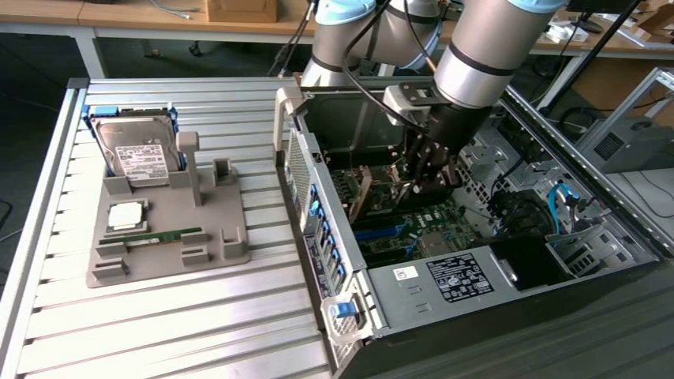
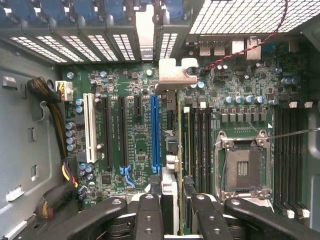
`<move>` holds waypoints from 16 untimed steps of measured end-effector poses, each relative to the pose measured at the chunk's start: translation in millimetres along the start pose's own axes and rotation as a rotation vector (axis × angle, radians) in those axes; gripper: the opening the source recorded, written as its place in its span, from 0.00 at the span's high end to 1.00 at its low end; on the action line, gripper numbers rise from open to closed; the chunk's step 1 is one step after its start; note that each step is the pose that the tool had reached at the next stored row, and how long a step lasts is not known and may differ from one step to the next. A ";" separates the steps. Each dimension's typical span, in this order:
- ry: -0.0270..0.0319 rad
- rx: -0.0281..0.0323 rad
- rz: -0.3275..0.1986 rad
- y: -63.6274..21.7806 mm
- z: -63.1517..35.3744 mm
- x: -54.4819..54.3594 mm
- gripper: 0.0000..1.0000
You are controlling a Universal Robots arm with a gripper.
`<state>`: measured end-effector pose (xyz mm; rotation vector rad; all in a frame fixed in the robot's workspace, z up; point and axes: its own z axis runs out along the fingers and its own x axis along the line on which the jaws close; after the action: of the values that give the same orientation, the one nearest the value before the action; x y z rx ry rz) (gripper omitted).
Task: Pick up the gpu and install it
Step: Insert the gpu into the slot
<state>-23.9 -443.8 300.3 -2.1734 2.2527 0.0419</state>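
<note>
Looking down the wrist view, my black fingers (image 2: 179, 212) are pinching the thin brownish-green gpu card (image 2: 180, 150) edge-on; its long axis parallels the blue motherboard slot (image 2: 155, 132) just beside it.

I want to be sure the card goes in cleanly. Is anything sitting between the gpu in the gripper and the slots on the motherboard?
Nothing visible blocks it. The gripper holds the gpu edge-on above the motherboard, beside the blue slot, which looks empty. The cable bundle lies off by the case wall, apart from the card.
</note>
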 end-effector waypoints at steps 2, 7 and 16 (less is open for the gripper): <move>-0.0001 0.0000 0.000 0.4 0.2 1.0 0.73; 0.0000 0.0000 0.000 3.8 0.6 1.6 0.73; -0.0002 0.0000 0.000 10.1 1.5 3.8 0.73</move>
<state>-34.1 -447.2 298.8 -2.1732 2.2526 0.0421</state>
